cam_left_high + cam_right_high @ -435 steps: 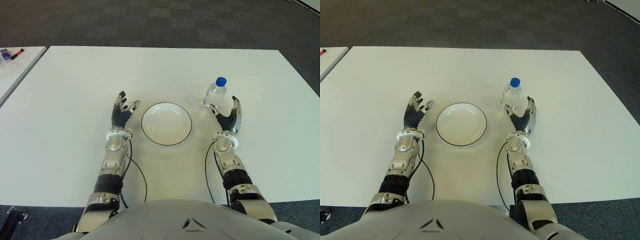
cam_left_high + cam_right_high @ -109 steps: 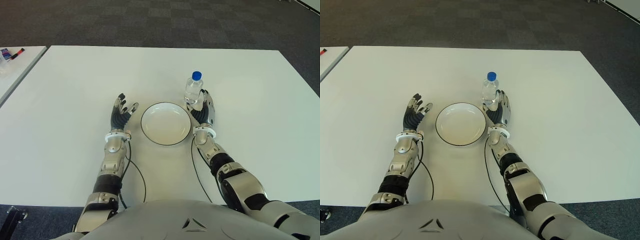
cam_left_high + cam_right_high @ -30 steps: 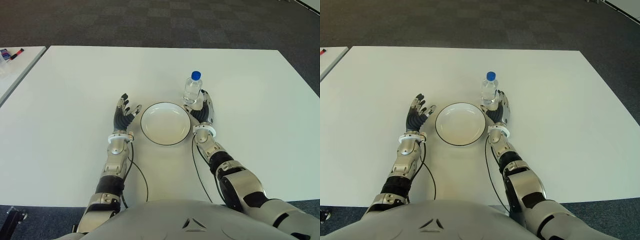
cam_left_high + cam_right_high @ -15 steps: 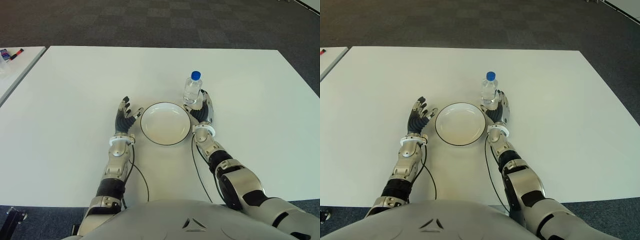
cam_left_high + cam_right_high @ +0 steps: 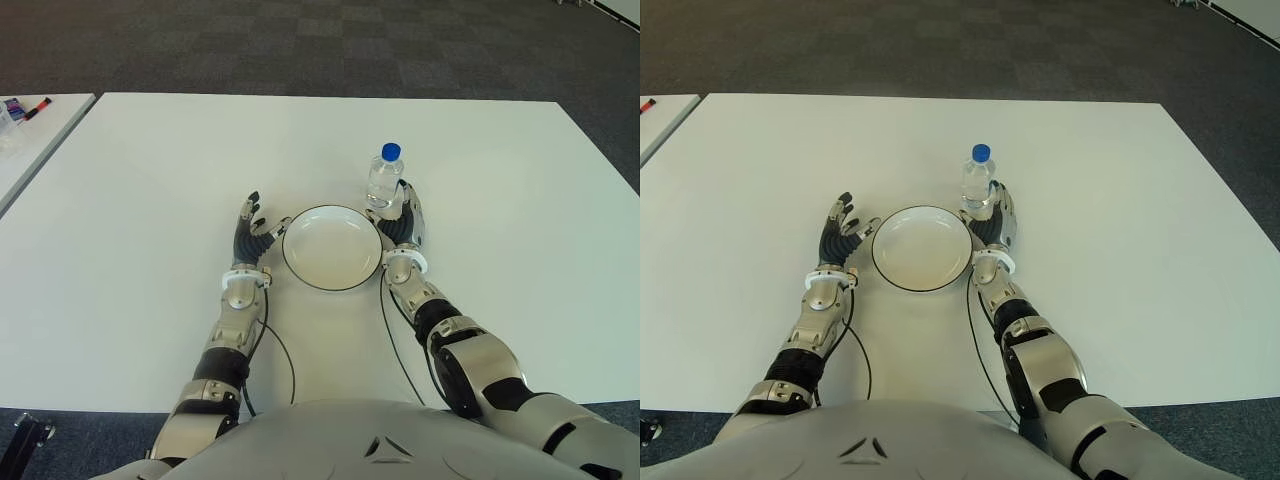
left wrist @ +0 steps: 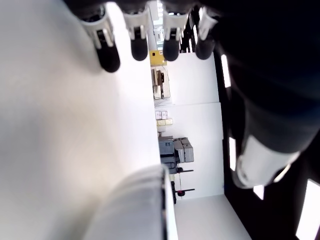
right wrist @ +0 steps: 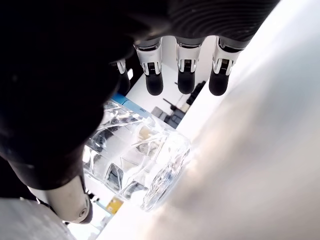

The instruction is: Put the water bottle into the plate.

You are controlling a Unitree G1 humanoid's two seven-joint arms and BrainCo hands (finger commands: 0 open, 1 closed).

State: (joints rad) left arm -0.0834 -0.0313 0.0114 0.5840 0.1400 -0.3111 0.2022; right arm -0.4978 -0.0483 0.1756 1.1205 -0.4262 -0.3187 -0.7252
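Water bottle [image 5: 384,179] standing upright on table [image 5: 150,180], just beyond plate [image 5: 331,247] rim. Your right hand [image 5: 402,222] sitting nearest, fingers uncurled, seemingly not gripping yet. Left hand [image 5: 250,232] spread, idling beside plate.

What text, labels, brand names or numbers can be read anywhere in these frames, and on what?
None can be read.
water bottle: no readable label.
plate: plain, no text.
items on the side table: too small to read.

Open plate [image 5: 331,247] beside water bottle [image 5: 384,178]
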